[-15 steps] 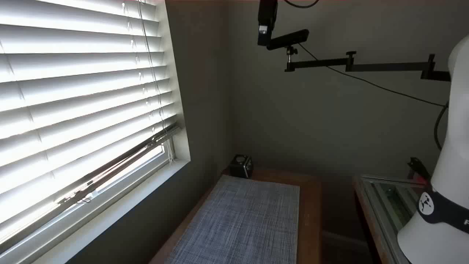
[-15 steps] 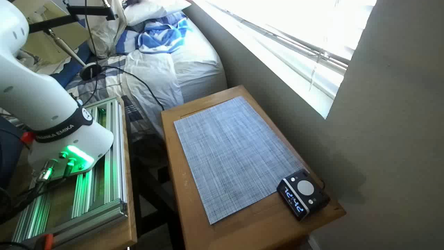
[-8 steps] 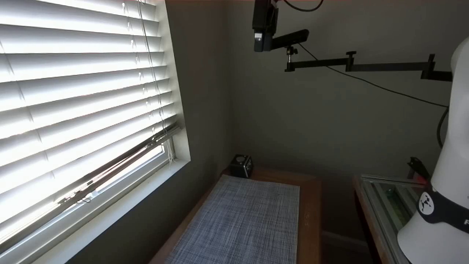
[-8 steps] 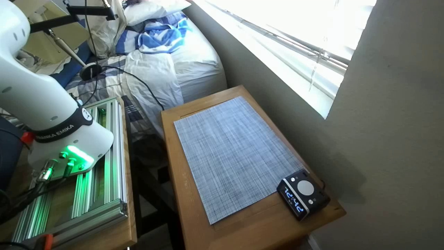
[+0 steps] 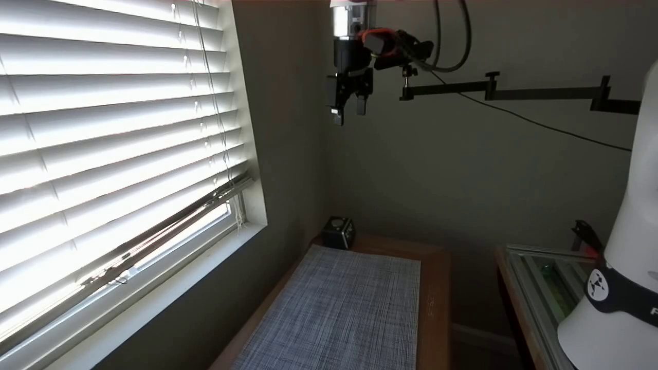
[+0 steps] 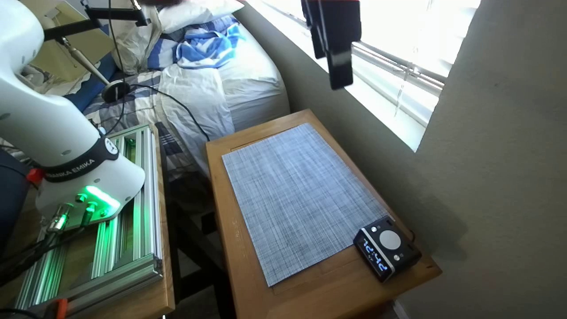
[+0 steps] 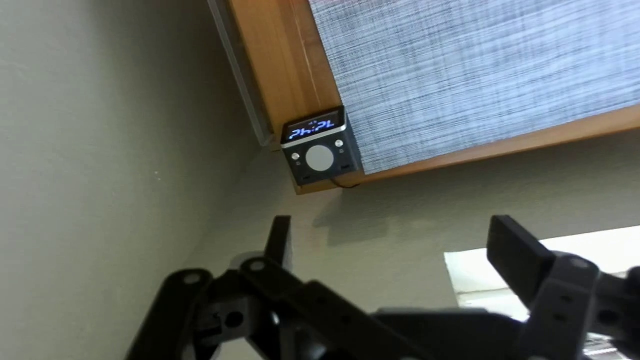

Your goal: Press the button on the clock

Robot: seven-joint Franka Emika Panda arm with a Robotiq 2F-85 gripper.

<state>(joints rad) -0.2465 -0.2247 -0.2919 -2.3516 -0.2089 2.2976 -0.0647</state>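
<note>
- A dim corner with grey wall (image 5: 462, 195), bright blinds (image 5: 118, 97) and a wooden bench (image 6: 319, 297), all as in the earlier frames.
- The gripper (image 5: 350, 115) has come down: half a second ago only a dark part of it showed at the top in an exterior view; now its full length is in sight there.
- In an exterior view a dark finger (image 6: 340, 71) has newly come in at the top, before the blinds.
- It is released: the wrist view has both fingers wide apart.
- The cables (image 5: 468, 31) beside it hang lower, more of their loop now showing.
- The arm (image 6: 48, 128) has shifted a little at its upper part in both exterior views; its base (image 6: 122, 179) stays put.
- The clock (image 6: 387, 248) is where it was, upright at the bench's corner, lower than the gripper and well apart from it. Its digits (image 7: 310, 131) are lit; the pale round button (image 7: 319, 158) is on top.
- The mat (image 6: 301, 195) lies unmoved, running up to the clock; whether the two touch I cannot tell.
- The bed (image 6: 257, 79), past the bench's far end, is unchanged.
</note>
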